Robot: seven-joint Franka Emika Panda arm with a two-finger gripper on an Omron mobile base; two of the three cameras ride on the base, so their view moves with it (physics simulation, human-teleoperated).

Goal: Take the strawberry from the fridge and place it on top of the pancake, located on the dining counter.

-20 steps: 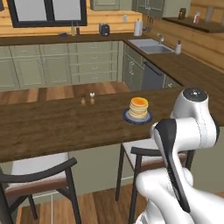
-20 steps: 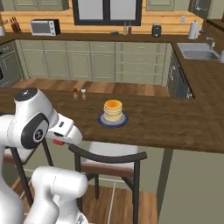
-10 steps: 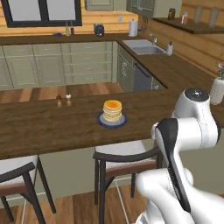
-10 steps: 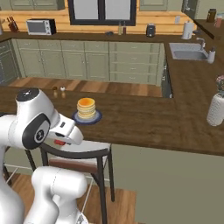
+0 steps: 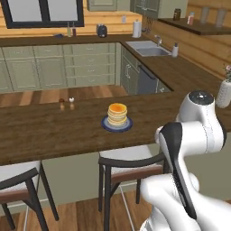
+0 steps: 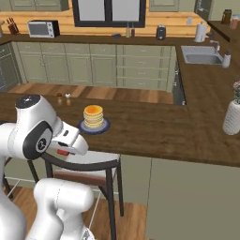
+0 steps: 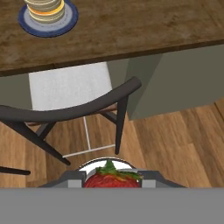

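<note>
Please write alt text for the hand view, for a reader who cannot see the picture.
The gripper holds a red strawberry with a green leafy top at the bottom edge. It is above a wooden floor and a dark-framed stool. At the top, the pancake on its blue plate stands on the dining counter.

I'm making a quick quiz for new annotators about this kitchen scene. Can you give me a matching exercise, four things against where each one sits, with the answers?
Things:
1. strawberry
2. pancake
3. stool
4. white vase

Places:
A. on a blue-grey plate
B. tucked under the counter edge
C. far right of the dining counter
D. in the gripper

Pairs: 1-D, 2-A, 3-B, 4-C
</note>
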